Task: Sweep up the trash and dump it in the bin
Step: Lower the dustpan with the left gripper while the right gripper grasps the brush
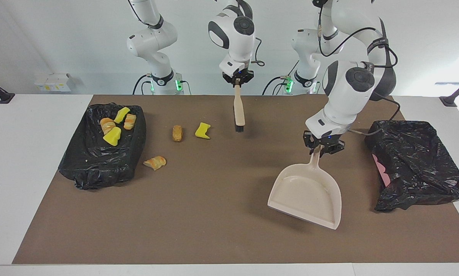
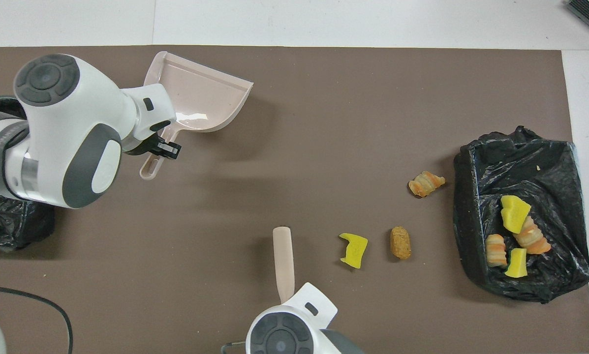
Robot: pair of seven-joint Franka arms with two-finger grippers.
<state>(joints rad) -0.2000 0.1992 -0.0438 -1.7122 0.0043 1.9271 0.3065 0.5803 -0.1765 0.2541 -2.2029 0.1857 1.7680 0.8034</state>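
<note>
we see the left gripper [image 1: 323, 147] clamped on the dustpan [image 1: 307, 193] handle, pan raised and tilted over the mat beside the covered bin [image 1: 413, 165] at the left arm's end. right gripper [image 1: 237, 78] clamped on the brush [image 1: 238, 111], hanging bristles down. trash [image 1: 202, 130]: three pieces loose on the mat, four in the open black-lined bin [image 1: 99, 161] at the right arm's end. risk, we think: the brush flicks light pieces past the pan, or the tilted pan spills them on the way over.
</note>
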